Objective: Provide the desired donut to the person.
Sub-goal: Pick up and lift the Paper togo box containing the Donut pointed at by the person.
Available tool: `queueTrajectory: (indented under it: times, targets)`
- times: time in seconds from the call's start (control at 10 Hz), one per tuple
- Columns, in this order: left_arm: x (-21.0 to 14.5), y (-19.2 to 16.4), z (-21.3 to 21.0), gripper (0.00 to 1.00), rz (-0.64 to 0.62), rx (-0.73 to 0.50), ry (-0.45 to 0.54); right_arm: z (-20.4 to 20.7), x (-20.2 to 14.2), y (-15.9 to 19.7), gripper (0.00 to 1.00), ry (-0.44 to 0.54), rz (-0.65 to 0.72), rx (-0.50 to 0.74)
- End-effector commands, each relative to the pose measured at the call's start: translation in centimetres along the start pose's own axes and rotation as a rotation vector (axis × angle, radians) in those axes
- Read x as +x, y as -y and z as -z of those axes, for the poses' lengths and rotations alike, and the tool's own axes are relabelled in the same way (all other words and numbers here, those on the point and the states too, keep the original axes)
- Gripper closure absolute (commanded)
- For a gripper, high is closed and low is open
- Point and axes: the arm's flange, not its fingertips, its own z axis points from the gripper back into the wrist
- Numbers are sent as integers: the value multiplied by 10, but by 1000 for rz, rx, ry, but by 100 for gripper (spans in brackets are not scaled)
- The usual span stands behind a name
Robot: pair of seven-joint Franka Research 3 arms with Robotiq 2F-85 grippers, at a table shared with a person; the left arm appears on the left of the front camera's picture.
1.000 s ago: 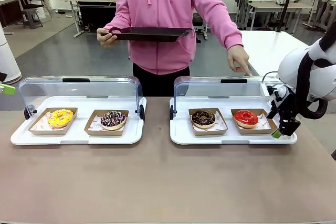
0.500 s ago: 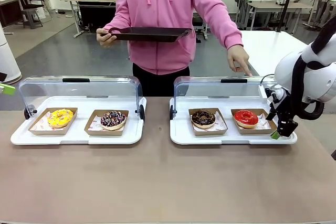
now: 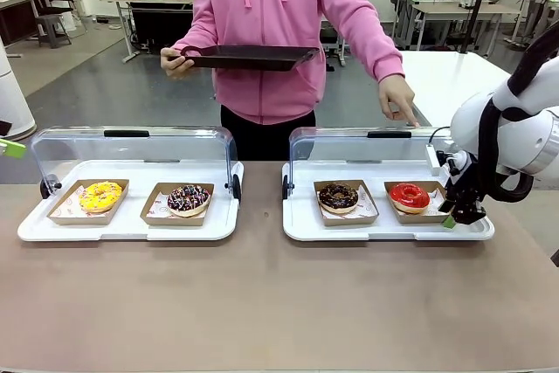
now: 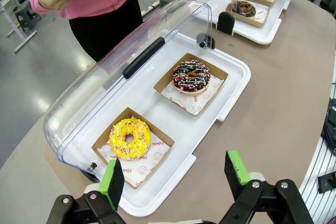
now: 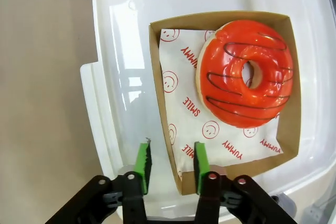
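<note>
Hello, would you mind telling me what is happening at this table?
The person holds a dark tray and points with the other hand toward the red donut. The right gripper is closing on the edge of that donut's cardboard box, in the white display tray. The left gripper hangs open near the yellow donut.

The right arm was made of white rounded shells, with a black cable looped around its wrist. The right gripper and the left gripper were both built from black linkages with small silver screws, and their fingers carried green pads. The person wore a pink hoodie with drawstrings and long sleeves, and dark trousers.
</note>
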Motion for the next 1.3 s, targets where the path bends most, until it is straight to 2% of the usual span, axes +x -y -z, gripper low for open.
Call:
queueTrajectory:
  times: [0.0,0.1,0.4,0.6,0.9,1.2]
  targets:
    - [-2,-1,0,0,11,-7,8,4,-5,8,97,16,-19,6]
    - [-2,-1,0,0,11,-7,8,2,-6,8,100,13,-18,10]
    - [-2,-1,0,0,11,-7,8,-3,-12,4,100,58,-9,38]
    - [-2,-1,0,0,11,-7,8,-23,-13,-12,100,87,-18,35]
    - [-2,-1,0,0,11,-7,8,-71,10,-59,100,75,-55,2]
    - [-2,-1,0,0,11,-7,8,-136,46,-131,100,83,-149,-16]
